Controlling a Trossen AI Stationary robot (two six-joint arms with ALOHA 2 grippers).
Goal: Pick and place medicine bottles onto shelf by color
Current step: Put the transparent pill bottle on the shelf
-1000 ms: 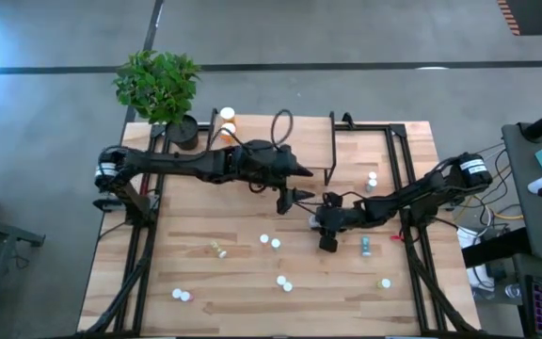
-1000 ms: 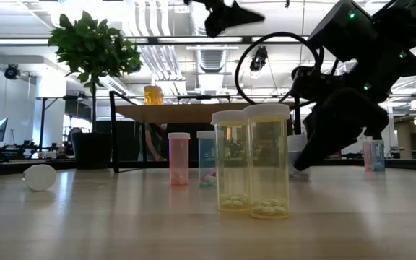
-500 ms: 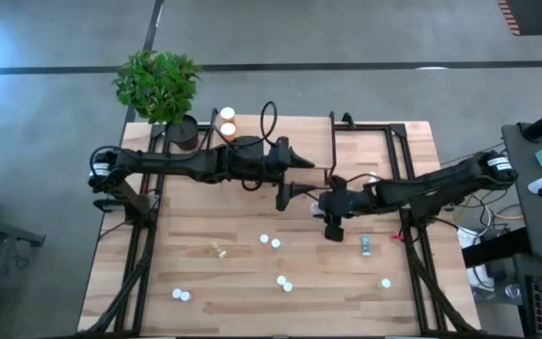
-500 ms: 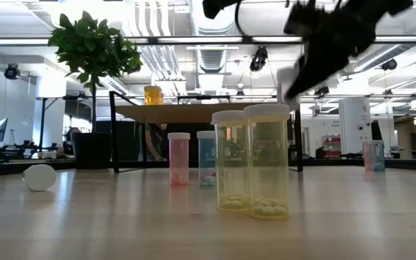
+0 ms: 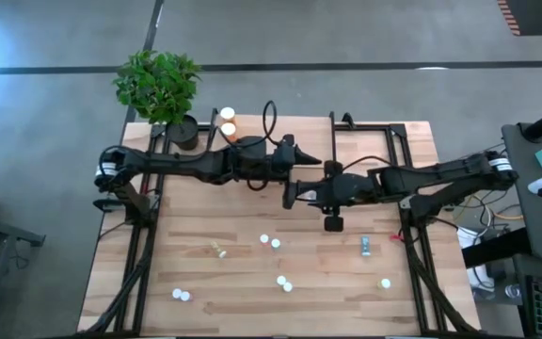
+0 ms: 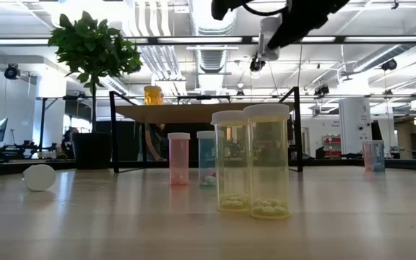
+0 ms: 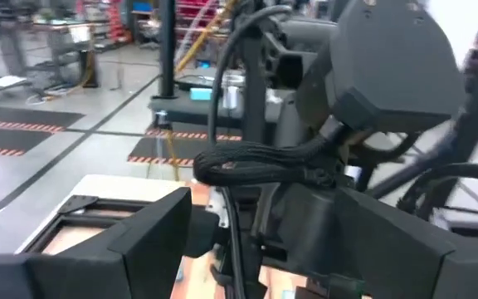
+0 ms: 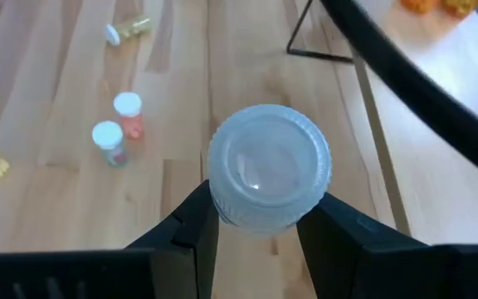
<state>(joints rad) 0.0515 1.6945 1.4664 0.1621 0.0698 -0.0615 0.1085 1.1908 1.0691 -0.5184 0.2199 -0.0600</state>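
Low view puts two yellow bottles (image 6: 253,161) nearest, standing upright and touching on the bench (image 6: 208,224), pills at their bottoms. Just behind them stand a pink bottle (image 6: 178,158) and a blue-green bottle (image 6: 206,159); a bottle lying on its side (image 6: 40,177) shows its white cap off to one side, and another pair (image 6: 371,155) stands close together on the other. Behind these is the shelf (image 6: 193,112), its board on black wire legs, with an orange bottle (image 6: 152,94) on it.

My right end effector (image 8: 258,224) is clamped on a white-capped bottle (image 8: 270,175), one finger (image 8: 191,228) on each side — held above the bench, near the shelf's edge. From above, that end effector (image 5: 294,193) sits mid-bench, just beside my left end effector (image 5: 301,158), which hangs over the shelf (image 5: 294,132) with its fingers apart and nothing between them. Two orange bottles (image 5: 225,121) stand at the shelf's far corner, beside a potted plant (image 5: 159,85).
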